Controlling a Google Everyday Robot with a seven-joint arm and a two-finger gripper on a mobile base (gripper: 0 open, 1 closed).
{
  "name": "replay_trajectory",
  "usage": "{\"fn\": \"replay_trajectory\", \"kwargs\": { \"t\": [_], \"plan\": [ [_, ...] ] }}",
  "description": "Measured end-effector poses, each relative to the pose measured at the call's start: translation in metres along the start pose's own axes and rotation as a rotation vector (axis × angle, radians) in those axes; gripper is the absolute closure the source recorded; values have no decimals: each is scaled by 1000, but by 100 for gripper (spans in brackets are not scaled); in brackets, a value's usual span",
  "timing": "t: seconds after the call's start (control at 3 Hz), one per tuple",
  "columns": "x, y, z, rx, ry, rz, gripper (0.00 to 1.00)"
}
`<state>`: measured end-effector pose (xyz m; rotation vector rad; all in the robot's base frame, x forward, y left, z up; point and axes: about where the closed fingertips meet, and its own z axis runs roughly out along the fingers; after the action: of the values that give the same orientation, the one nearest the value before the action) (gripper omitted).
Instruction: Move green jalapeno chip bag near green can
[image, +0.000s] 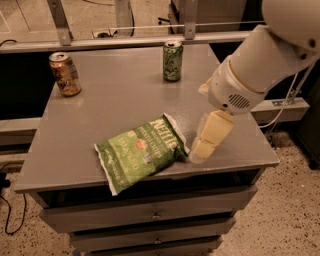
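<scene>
The green jalapeno chip bag (142, 152) lies flat at the front of the grey table (120, 95), its left end hanging slightly over the front edge. The green can (172, 61) stands upright at the back, right of centre. My gripper (201, 147) comes in from the right on a white arm. Its cream-coloured fingers (210, 135) point down and to the left, their tips just right of the bag's right end. I cannot tell whether they touch the bag.
An orange-gold can (64, 73) stands at the back left of the table. Drawers (150, 215) sit below the table top. A metal rail (125, 40) runs behind the table. My white arm (260, 60) hangs over the table's right side.
</scene>
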<state>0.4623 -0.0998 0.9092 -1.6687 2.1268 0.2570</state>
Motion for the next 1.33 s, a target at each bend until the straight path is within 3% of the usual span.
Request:
{"fn": "replay_trajectory", "kwargs": {
  "t": [0.67, 1.0, 1.33],
  "plan": [
    [-30, 14, 69, -16, -69, 47, 0],
    [-36, 19, 93, -24, -82, 76, 17],
    [-38, 18, 99, -18, -93, 105, 41]
  ]
}}
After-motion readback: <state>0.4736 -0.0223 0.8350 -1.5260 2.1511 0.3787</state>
